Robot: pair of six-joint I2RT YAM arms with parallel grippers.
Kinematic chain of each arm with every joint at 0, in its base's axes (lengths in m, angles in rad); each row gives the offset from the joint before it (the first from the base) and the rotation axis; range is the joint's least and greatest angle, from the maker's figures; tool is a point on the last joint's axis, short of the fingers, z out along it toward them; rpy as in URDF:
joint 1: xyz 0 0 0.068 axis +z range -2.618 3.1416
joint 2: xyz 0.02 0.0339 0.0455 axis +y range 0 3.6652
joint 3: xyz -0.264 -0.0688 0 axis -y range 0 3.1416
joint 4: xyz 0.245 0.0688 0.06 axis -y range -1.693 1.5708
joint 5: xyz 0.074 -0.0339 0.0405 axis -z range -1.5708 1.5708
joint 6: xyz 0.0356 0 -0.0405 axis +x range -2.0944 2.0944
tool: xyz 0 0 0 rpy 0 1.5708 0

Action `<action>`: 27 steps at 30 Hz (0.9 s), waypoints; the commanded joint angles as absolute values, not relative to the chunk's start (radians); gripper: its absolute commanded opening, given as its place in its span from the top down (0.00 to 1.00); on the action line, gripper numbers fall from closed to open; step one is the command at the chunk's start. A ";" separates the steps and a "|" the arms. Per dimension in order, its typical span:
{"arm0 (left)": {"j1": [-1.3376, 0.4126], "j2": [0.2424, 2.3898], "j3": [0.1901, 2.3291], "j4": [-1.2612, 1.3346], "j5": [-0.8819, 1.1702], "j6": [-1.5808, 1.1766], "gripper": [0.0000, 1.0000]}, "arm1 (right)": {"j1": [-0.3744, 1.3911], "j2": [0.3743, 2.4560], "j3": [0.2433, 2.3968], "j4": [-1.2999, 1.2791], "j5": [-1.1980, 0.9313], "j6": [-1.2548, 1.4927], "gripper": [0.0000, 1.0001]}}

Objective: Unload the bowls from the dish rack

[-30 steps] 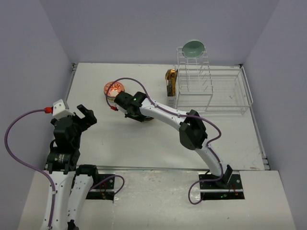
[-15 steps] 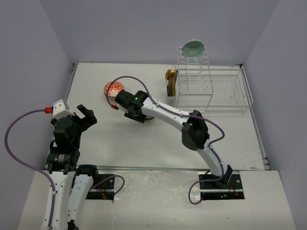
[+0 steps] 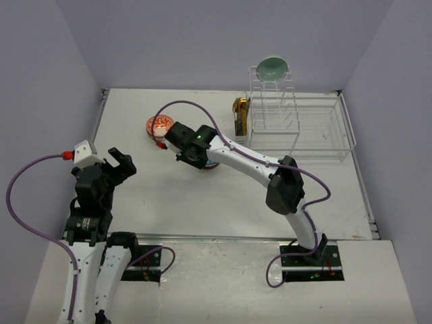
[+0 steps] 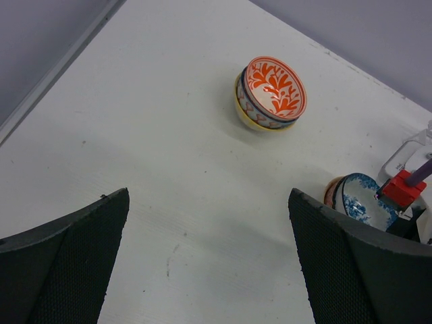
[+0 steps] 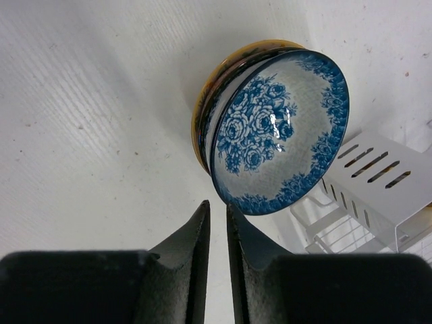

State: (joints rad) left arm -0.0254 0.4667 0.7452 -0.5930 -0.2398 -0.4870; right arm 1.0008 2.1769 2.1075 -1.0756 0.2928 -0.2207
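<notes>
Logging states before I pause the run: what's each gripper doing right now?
Left gripper: open, holding nothing.
Right gripper: fingers almost together at the rim of the blue bowl; whether it grips cannot be told.

Left gripper [image 4: 208, 196] spread wide; right gripper [image 5: 217, 204] pinched nearly together

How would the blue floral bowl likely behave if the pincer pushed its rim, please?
The blue floral bowl looks glazed and glossy, so it is probably rigid, slippery and chippable. It seems nested in a yellow-rimmed bowl, so a push might slide or rock both together.
</notes>
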 commanded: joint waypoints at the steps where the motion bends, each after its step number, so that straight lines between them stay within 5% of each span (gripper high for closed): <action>1: -0.017 0.459 0.755 -0.560 -0.236 -0.482 0.00 | 1.003 2.194 2.100 -1.043 0.279 -0.213 0.84; 27: -0.017 0.457 0.753 -0.558 -0.233 -0.480 0.00 | 0.977 2.229 2.065 -0.989 0.219 -0.190 0.94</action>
State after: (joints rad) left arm -0.0254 0.4652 0.7452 -0.5926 -0.2390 -0.4866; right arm 0.9794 2.2234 2.0827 -1.0126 0.2440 -0.2089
